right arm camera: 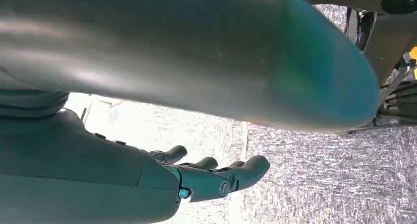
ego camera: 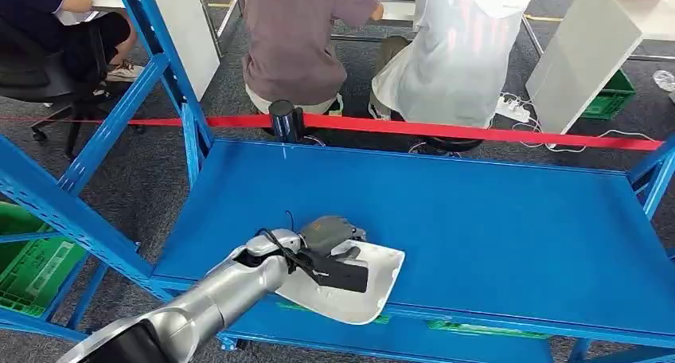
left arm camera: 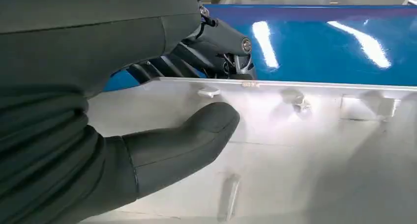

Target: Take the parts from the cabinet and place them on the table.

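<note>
A white moulded plastic part [ego camera: 368, 293] lies at the front edge of the blue cabinet shelf [ego camera: 493, 212], partly overhanging it. My left hand [ego camera: 330, 250] grips the part at its left end. In the left wrist view the thick thumb [left arm camera: 189, 138] presses on the part's [left arm camera: 305, 150] pale ribbed face, while the dark fingers [left arm camera: 219, 44] curl over its far rim. My right hand [right arm camera: 209, 177] hangs above grey carpet, its fingers apart and holding nothing.
A red barrier tape [ego camera: 477, 130] on a black post [ego camera: 284, 118] runs behind the shelf, and people sit beyond it. Blue rack uprights [ego camera: 68, 204] and a green crate [ego camera: 32, 267] stand at the left. A white panel [ego camera: 585, 52] leans at the back right.
</note>
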`<state>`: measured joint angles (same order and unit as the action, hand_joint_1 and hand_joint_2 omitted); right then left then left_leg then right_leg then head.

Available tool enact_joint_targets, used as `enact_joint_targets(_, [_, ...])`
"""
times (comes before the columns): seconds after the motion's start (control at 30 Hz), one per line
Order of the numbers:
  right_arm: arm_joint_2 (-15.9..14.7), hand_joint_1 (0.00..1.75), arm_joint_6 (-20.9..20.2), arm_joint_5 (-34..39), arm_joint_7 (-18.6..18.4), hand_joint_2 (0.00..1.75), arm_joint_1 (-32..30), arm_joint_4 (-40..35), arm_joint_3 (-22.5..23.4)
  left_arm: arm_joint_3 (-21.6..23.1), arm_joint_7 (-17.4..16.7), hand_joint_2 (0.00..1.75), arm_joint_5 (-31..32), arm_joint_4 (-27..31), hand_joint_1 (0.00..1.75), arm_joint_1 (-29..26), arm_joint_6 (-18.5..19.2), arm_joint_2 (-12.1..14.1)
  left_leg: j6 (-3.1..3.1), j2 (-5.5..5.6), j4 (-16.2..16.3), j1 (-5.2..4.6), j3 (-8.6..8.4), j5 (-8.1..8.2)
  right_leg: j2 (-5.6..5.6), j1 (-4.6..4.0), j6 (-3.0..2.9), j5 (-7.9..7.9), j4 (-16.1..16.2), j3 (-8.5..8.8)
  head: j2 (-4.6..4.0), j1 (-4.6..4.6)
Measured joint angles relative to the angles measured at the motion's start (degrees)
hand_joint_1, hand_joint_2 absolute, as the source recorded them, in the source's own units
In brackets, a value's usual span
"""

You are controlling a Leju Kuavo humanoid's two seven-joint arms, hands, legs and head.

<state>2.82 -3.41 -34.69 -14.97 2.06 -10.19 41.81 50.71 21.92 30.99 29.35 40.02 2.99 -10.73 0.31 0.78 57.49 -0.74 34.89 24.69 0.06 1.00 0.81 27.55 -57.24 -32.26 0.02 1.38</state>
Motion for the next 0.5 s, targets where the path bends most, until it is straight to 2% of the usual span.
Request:
enact_joint_targets(0.13, [0.0, 0.0, 0.0, -0.1, -0.1, 0.0, 0.0, 0.0, 0.2, 0.0, 1.1, 1.75, -1.0, 0.9, 1.75, -0.3, -1.5, 0.0, 0.0, 0.0, 0.0, 0.0, 0.0, 0.0, 0.0, 0.0, 0.0, 0.0, 0.0, 0.0, 0.0, 0.0])
enact_joint_targets(0.23, [0.0, 0.0, 0.0, -0.1, -0.2, 0.0, 0.0, 0.0, 0.5, -0.2, 2.6, 1.75, -2.0, 2.6, 1.75, -0.6, -4.7, 0.0, 0.0, 0.0, 0.0, 0.0, 0.01, 0.0, 0.0, 0.0, 0.0, 0.0, 0.0, 0.0, 0.0, 0.0])
enact_joint_targets(0.3, [0.0, 0.0, 0.0, -0.1, -0.2, 0.0, 0.0, 0.0, 0.7, -1.0, 4.0, 1.75, -3.3, 5.6, 1.75, -1.2, -7.3, 0.2, 0.0, 0.0, 0.0, 0.0, 0.01, 0.0, 0.0, 0.0, 0.0, 0.0, 0.0, -0.01, 0.0, 0.0])
enact_joint_targets(0.5, [0.0, 0.0, 0.0, -0.1, -0.2, 0.0, 0.0, 0.0, 1.4, -2.2, 2.7, 1.75, -4.1, 13.8, 1.75, -1.8, -7.6, 1.2, 0.0, 0.01, 0.0, 0.0, 0.03, 0.0, -0.01, 0.0, 0.01, 0.01, 0.0, -0.01, 0.0, 0.0])
